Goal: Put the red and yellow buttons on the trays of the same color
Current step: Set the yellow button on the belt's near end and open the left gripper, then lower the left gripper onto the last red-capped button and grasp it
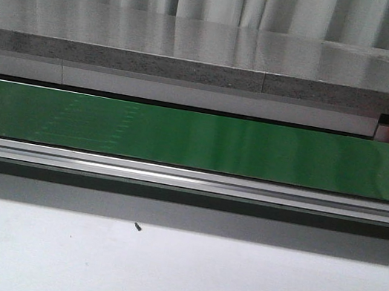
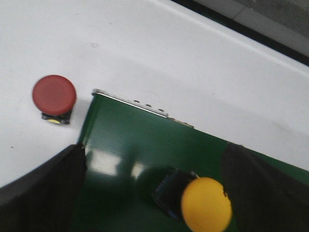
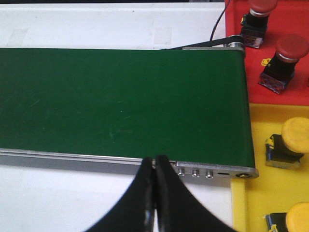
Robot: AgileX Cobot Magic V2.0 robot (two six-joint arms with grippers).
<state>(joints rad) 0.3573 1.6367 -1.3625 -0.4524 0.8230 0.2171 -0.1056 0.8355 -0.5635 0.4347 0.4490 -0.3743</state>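
Belt [image 1: 195, 140] is dark green, table [image 1: 171, 277] plain white. Red tray [image 3: 285, 53] holds red-capped buttons [image 3: 292, 48], yellow tray [image 3: 270, 193] yellow-capped ones [image 3: 298, 133]. Gripper fingers [image 3: 166, 193] are black

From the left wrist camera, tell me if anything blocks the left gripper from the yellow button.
Nothing visible does. The yellow button sits on the green belt between the open fingers of the left gripper, with only bare belt around it. The red button stands off to the side on the white table.
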